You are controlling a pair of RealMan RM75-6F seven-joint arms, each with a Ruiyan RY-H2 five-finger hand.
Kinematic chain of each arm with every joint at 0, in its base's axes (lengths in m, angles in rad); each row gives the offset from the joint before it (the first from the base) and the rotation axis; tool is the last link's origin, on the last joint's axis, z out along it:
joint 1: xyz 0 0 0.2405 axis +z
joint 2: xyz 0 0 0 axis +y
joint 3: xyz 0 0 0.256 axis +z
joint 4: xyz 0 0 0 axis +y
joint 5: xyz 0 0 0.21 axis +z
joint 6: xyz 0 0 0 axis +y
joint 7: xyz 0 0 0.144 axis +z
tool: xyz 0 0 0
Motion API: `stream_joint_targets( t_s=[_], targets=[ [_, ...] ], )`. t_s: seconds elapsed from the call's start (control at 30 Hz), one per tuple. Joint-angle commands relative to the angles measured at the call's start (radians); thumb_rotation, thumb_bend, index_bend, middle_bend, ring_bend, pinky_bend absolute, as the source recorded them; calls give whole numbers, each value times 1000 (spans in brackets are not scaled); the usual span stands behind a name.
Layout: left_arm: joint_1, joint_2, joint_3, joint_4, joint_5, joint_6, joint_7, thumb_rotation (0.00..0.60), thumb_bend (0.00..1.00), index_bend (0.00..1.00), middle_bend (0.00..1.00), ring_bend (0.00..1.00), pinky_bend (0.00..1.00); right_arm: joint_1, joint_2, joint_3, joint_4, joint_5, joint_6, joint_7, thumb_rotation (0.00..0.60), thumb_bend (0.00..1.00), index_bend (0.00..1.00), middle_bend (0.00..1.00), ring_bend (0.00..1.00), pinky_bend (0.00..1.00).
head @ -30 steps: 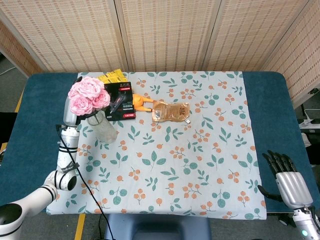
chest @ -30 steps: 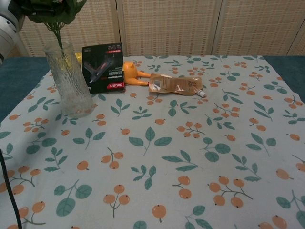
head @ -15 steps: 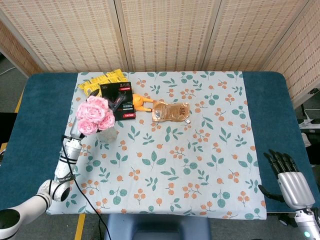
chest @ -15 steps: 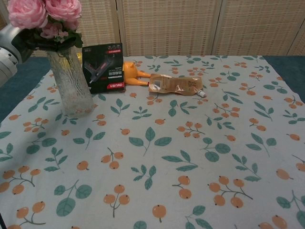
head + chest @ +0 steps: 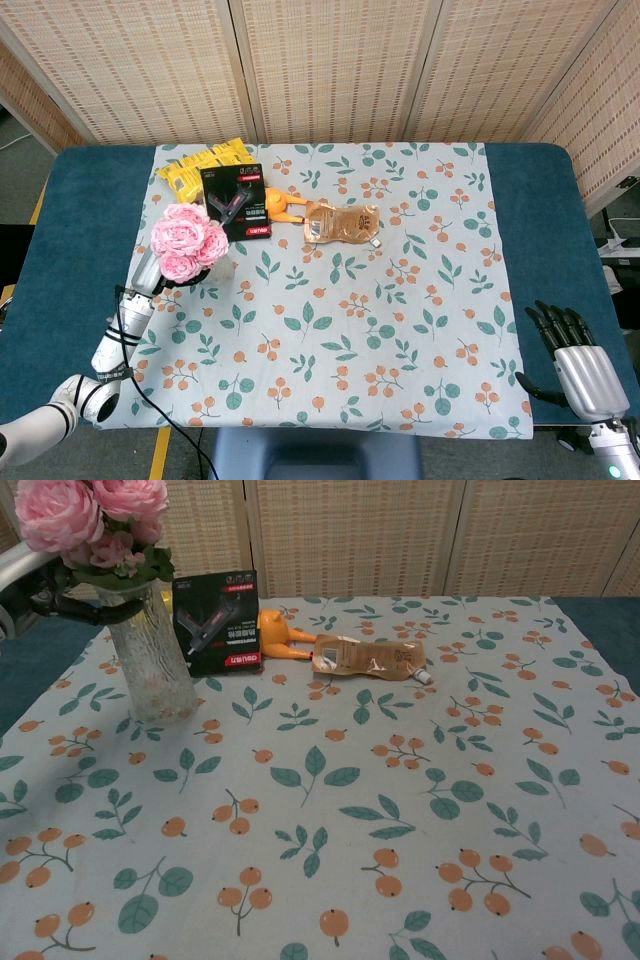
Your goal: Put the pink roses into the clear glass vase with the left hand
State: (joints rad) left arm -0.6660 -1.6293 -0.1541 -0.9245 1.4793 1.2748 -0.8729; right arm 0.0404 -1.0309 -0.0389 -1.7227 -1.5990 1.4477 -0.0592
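The pink roses point(image 5: 188, 240) point(image 5: 85, 510) stand with their stems down in the clear ribbed glass vase point(image 5: 150, 660), at the left of the floral cloth. From above, the blooms hide most of the vase point(image 5: 222, 268). My left hand point(image 5: 150, 275) point(image 5: 25, 575) is just left of the vase, and its dark fingers reach to the stems at the rim under the leaves, holding them. My right hand point(image 5: 580, 365) hangs open off the table's near right corner, holding nothing.
A black tool box point(image 5: 235, 200) point(image 5: 218, 620) stands right behind the vase, with a yellow packet point(image 5: 200, 165) beyond it. An orange toy point(image 5: 283, 207) point(image 5: 280, 635) and a brown pouch point(image 5: 342, 222) point(image 5: 368, 657) lie to its right. Woven screens line the back.
The roses have come down from above the vase until their stems are inside it. My left hand and forearm dropped lower and nearer with them. The right hand has stayed put.
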Motion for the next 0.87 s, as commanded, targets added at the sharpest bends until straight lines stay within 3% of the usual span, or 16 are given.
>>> stream_joint_targets(
  t_s=[0.03, 0.4, 0.57, 0.67, 0.73, 0.87],
  targets=[
    [17, 14, -2, -4, -19, -8, 35, 600, 309, 0, 0, 0, 3, 1, 2, -2, -1, -3, -3, 2, 477, 186, 0, 0, 0, 0],
    [154, 81, 68, -2, -38, 23, 192, 600, 298, 0, 0, 0, 3, 2, 2, -7, 0, -16, -4, 1, 477, 186, 0, 0, 0, 0],
    [307, 166, 196, -80, 12, 127, 519, 600, 311, 0, 0, 0, 1, -1, 1, -8, -4, -11, -5, -27, 478, 186, 0, 0, 0, 0],
    [410, 212, 257, -201, 16, 196, 709, 600, 311, 0, 0, 0, 3, -3, -6, -3, -5, -1, -1, -47, 477, 186, 0, 0, 0, 0],
    [439, 230, 279, -257, 25, 210, 797, 600, 312, 0, 0, 0, 3, -1, -12, -1, -7, 4, -7, -57, 476, 186, 0, 0, 0, 0],
    [441, 245, 282, -290, 27, 202, 827, 600, 321, 0, 0, 0, 3, 0, -15, 0, -5, 5, -9, -63, 476, 186, 0, 0, 0, 0]
  ],
)
